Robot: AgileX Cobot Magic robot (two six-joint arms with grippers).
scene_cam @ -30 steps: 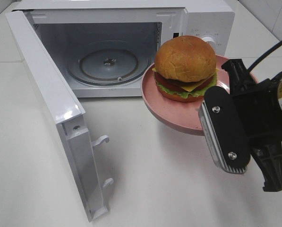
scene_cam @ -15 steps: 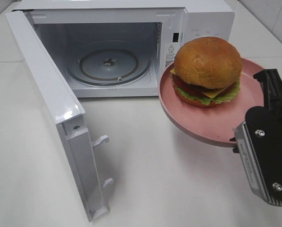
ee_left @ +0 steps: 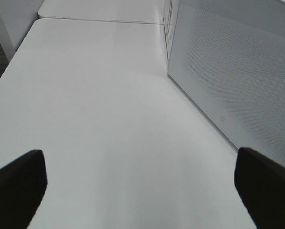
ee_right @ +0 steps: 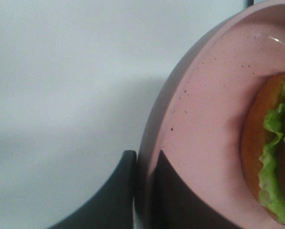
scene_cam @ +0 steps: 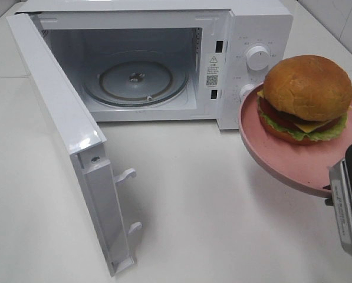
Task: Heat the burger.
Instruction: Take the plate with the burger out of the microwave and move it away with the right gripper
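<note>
Two pincers: right [ee_right: 143, 191] clamped on burger's [scene_cam: 305, 97] pink plate [scene_cam: 276, 150], left [ee_left: 137, 183] agape wrist-view only.

We see a white desk [scene_cam: 223, 206] with a faint seam running across it near the back. Directly on it stands a white microwave [scene_cam: 258, 23], set toward the rear. Its door [scene_cam: 63, 130] hangs swung open toward the near left, showing the glass turntable [scene_cam: 134, 79] inside. Two knobs [scene_cam: 257, 58] sit on its front panel.
</note>
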